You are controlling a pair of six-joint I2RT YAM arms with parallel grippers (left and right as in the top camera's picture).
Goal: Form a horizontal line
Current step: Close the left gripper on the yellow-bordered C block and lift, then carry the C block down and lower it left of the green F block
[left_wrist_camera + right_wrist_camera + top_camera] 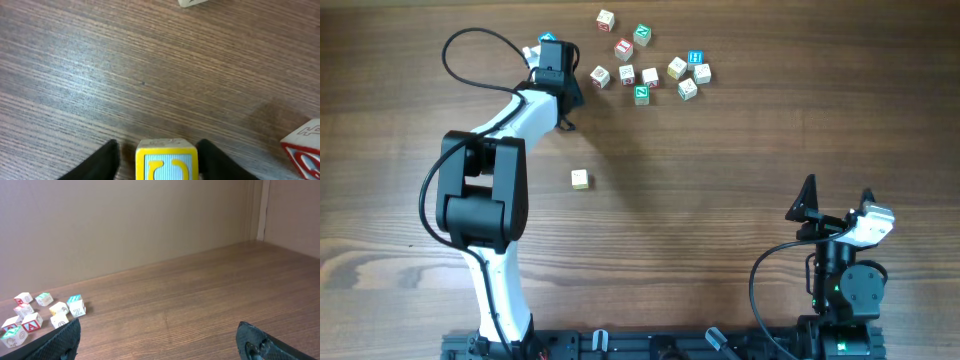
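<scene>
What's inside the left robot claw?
A letter cube with yellow edges and a blue face sits between the fingers of the left gripper. Its underside cannot be seen.

Clearance: centre open, far edge crowded

The cluster of cubes [650, 62] leaves only narrow gaps. The left arm [485, 195] bars approach from the left side. The table [740, 170] is free mid-span apart from one lone cube [579, 178]; the right arm [842, 275] occupies the near right corner
</scene>
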